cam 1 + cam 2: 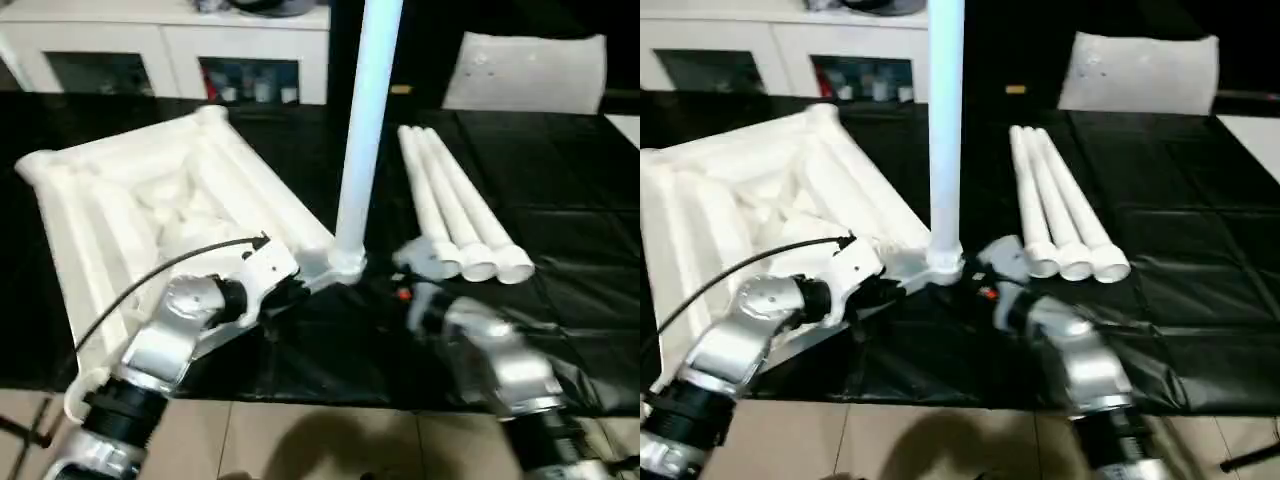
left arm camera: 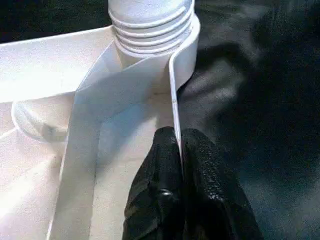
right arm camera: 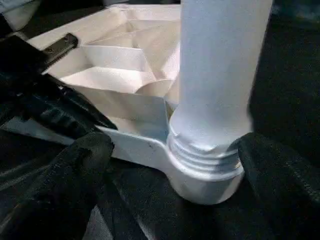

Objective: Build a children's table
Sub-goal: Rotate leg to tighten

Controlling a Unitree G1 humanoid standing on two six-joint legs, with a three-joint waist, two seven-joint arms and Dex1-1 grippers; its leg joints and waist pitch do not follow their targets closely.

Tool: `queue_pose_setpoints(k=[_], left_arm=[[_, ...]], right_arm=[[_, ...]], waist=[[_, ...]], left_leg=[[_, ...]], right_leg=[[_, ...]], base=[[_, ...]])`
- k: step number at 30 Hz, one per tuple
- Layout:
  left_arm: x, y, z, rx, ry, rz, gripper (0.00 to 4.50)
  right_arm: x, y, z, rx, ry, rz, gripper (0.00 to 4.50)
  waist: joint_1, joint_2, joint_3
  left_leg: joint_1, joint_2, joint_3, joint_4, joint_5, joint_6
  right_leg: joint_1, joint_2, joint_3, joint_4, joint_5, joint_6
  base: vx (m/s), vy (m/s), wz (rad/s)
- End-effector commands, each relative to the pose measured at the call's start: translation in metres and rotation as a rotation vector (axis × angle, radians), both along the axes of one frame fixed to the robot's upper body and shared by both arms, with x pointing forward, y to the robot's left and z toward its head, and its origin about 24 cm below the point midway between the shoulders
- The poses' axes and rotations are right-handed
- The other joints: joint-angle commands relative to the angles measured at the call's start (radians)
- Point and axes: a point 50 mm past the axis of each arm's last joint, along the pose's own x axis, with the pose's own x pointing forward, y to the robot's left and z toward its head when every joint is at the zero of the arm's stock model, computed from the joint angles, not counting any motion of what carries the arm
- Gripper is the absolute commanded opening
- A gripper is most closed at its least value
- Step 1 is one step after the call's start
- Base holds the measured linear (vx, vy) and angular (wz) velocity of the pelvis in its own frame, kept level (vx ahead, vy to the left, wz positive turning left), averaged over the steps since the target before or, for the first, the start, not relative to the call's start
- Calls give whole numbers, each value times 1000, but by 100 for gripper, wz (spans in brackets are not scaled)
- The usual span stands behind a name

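Observation:
The children's table top (image 1: 130, 200) lies upside down on the black mat, ribbed underside facing up. One white leg (image 1: 365, 120) stands upright in the near right corner socket (image 1: 347, 265), its threads showing above the socket's rim. Three more legs (image 1: 455, 215) lie side by side to the right. My left gripper (image 2: 179, 137) is shut on the top's thin rim wall (image 2: 175, 100) just beside that socket. My right gripper (image 3: 172, 150) is open, one finger (image 3: 85, 155) on each side of the upright leg's base without touching it.
The black mat (image 1: 560, 180) covers the work surface; its near edge meets tan floor (image 1: 330, 440). A white cabinet (image 1: 170, 50) stands at the back, with a white panel (image 1: 525, 70) at the back right. A black cable (image 1: 150, 275) arcs over my left forearm.

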Motion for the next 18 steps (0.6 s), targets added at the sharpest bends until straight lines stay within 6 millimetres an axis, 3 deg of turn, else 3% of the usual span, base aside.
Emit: queue_pose_setpoints(k=[1,5,16,18], left_arm=[[-6,-4,-9,41,47,-91,0],[-12,-2,-11,56,103,-270,0],[-16,2,-10,163,135,-543,0],[-16,2,-10,174,135,-564,0]], right_arm=[[0,-2,8,6,-21,36,447],[-2,-16,16,-40,-24,155,447],[-4,-19,21,-120,4,398,447],[-4,-19,21,-123,8,416,430]], waist=[[1,3,-54],[14,2,-55],[31,-3,-58],[35,-2,-58]], left_leg=[[1,25,-1,-59,-185,51],[2,24,1,-57,-179,52],[5,29,3,-54,-162,48],[6,29,3,-53,-156,48]], right_leg=[[48,-52,31,-75,-150,-197],[52,-54,32,-71,-132,-209],[54,-58,31,-64,-124,-222],[53,-59,31,-63,-116,-226]], base=[[0,0,0],[0,0,0],[0,0,0],[0,0,0]])
